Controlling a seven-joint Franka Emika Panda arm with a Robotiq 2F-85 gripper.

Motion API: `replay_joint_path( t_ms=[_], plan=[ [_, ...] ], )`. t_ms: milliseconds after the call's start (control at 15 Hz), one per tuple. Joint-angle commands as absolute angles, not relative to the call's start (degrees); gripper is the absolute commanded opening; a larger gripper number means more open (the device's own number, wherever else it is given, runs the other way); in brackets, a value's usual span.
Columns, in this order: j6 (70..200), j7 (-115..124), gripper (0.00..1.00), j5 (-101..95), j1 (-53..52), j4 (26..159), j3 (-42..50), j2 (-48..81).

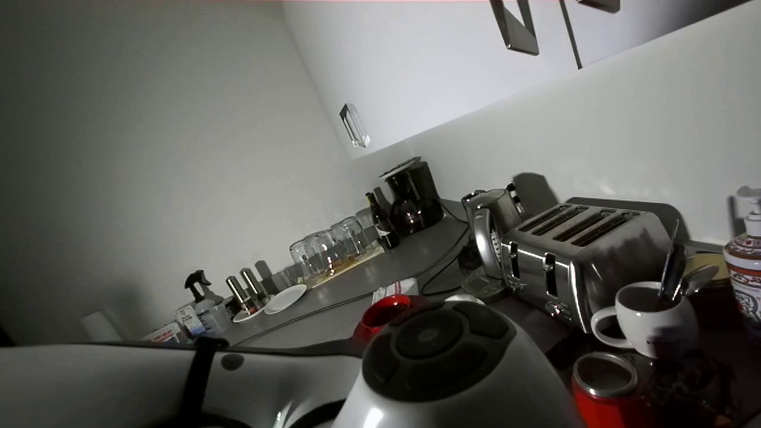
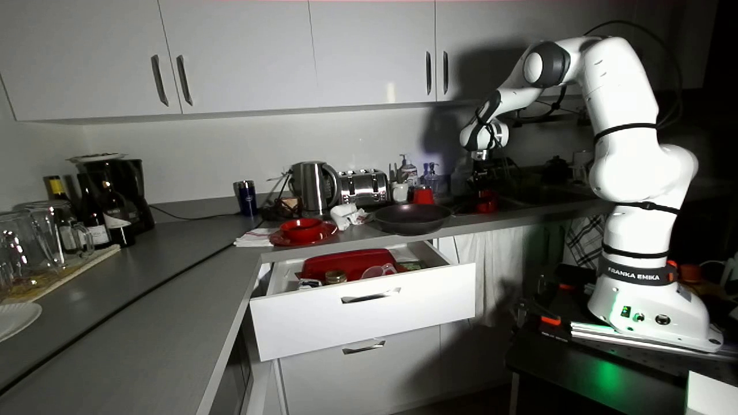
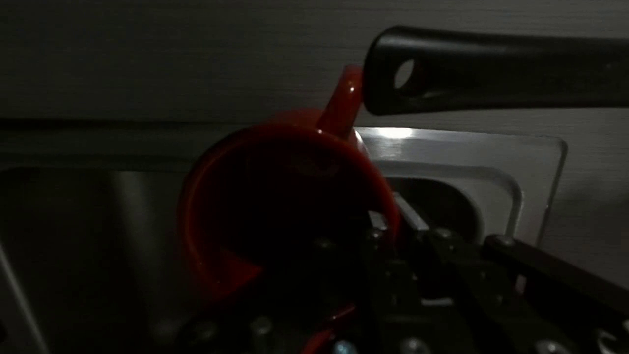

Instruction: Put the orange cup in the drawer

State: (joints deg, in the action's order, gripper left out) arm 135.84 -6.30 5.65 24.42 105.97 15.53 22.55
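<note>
Red mug [image 3: 275, 182]: presumably the task's orange cup; it is over the steel sink [image 3: 467, 150], near the frying pan [image 2: 412, 216], mouth toward the wrist camera. The dark hides whether anything supports its base.
Mug's make: glossy, so likely ceramic; expect it stiff, fairly weighty for its size, slick to grip and apt to chip if knocked.
Rim [image 3: 189, 211]: the sensible place to take hold, one side inside and one outside; an off-centre pinch may let the body tip, so a firm squeeze and slow carry seem wise.
Mug handle [image 3: 342, 103]: free of the grip, its outer end right at the black pan handle [image 3: 491, 71]; contact cannot be told, and it could snag.
Gripper [image 3: 394, 216]: drawn in to about the rim's thickness, its fingers [image 3: 412, 212] pinching the mug across that edge.
Top drawer [image 2: 363, 317]: pulled out, well apart from the mug, a red tray [image 2: 346, 262] inside.
</note>
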Motion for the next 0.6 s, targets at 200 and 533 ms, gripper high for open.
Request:
replay_joint_path(
  t_ms=[200, 533],
  plan=[
    [137.0, -4.7, 0.08, 5.2, 24.3, 109.0, 17.4, 17.9],
    [138.6, -4.3, 0.08, 4.1, 23.9, 112.6, 19.1, 12.4]
  ],
)
